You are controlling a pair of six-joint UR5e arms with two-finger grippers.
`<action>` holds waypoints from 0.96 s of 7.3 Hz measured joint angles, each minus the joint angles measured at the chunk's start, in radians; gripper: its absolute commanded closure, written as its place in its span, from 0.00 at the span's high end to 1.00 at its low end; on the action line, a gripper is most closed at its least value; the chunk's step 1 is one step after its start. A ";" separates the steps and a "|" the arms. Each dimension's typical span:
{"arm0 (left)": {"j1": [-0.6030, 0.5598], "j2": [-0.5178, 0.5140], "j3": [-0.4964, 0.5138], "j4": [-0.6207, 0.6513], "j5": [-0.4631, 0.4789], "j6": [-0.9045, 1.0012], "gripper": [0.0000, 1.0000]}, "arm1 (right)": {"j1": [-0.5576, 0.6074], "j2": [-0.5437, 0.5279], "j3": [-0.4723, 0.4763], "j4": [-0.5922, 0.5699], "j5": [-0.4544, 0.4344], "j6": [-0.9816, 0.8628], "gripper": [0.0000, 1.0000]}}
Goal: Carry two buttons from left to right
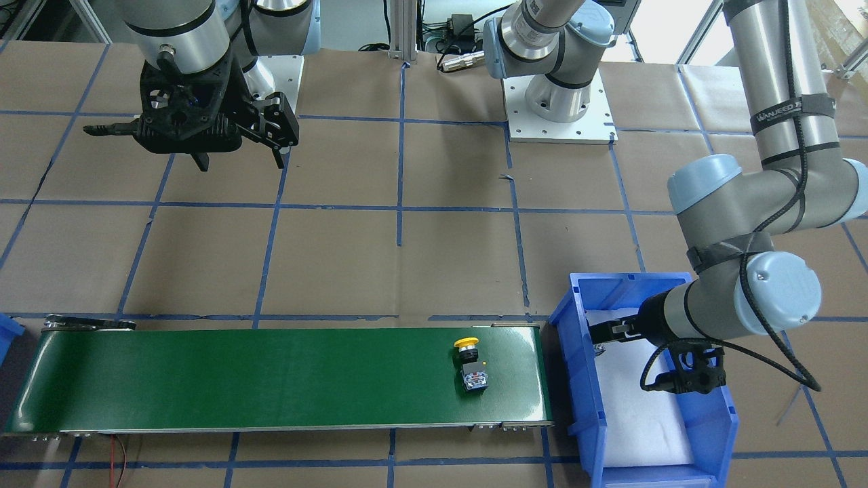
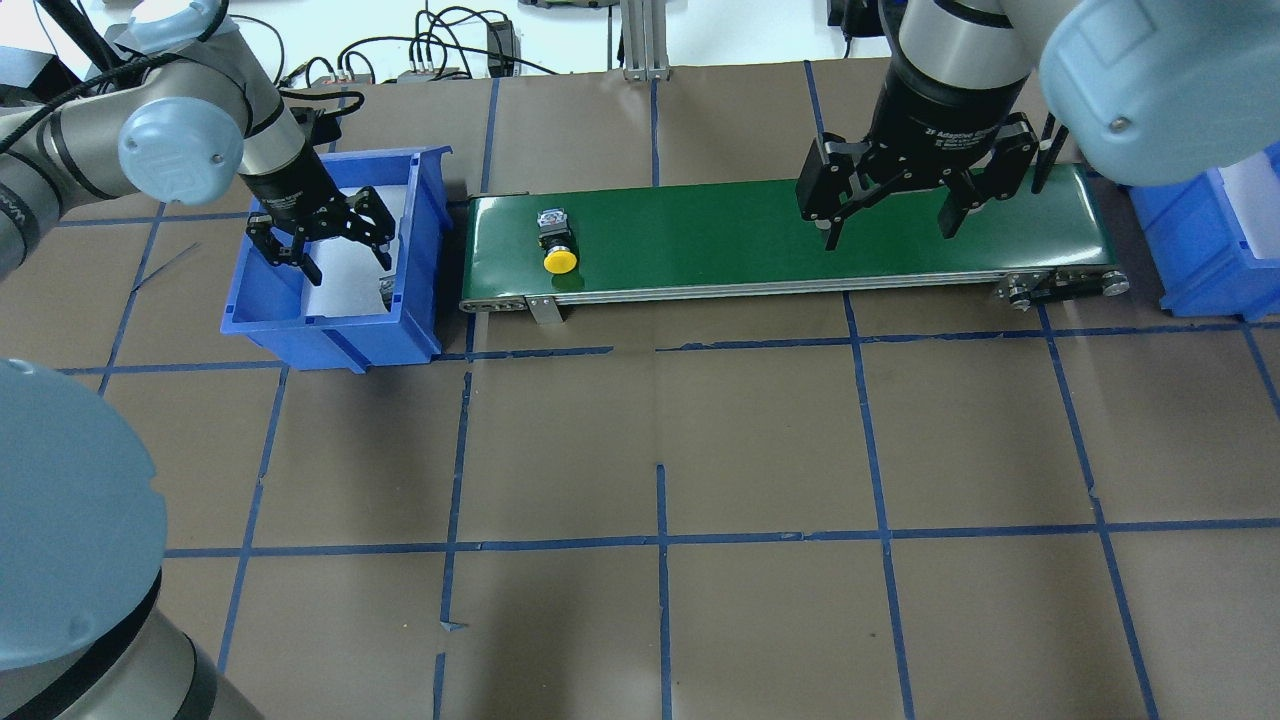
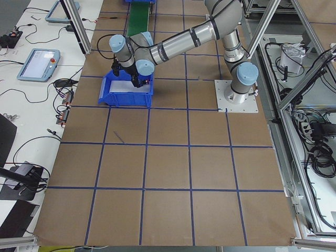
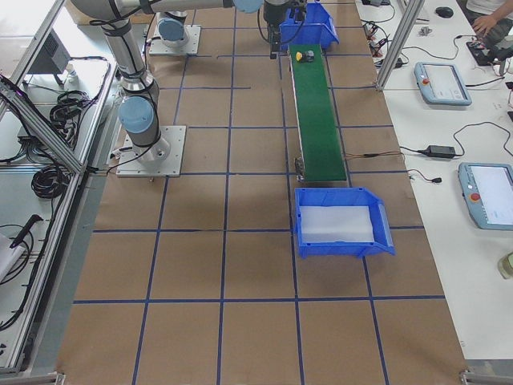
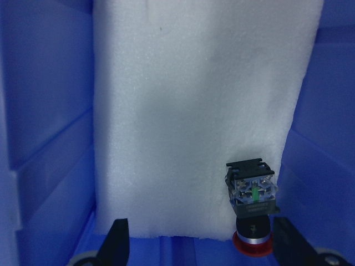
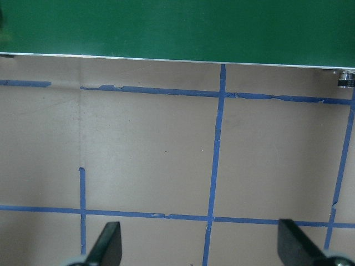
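Second pick pending: yellow button (image 2: 557,243) lies on conveyor belt (image 2: 780,235). Over blue bin (image 2: 330,345) at desk's left edge, left gripper (image 2: 348,268) hovers, spread wide, empty. Next, likely: descend, straddle red button (image 5: 252,213). At the belt's other end, right gripper (image 2: 890,235) also spread, empty.

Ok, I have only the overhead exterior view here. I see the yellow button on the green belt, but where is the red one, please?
Observer: The left wrist view shows the red button lying on its side in the blue bin, at the edge of the white foam.
Operator: Does the left end effector hold it?
Observer: No. The left end effector is open above it, the button nearer to one finger.
Operator: And is the right end effector over the belt?
Observer: Not really. The right wrist view shows the right end effector open over brown paper, the belt edge only at the top.
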 measured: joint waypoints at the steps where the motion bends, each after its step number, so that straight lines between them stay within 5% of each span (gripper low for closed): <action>1: -0.006 -0.009 -0.007 0.009 0.000 0.003 0.91 | 0.000 0.001 0.000 0.000 0.000 0.000 1.00; 7: -0.005 -0.037 -0.009 0.032 0.001 0.028 0.91 | -0.001 0.000 0.000 0.004 0.000 -0.001 1.00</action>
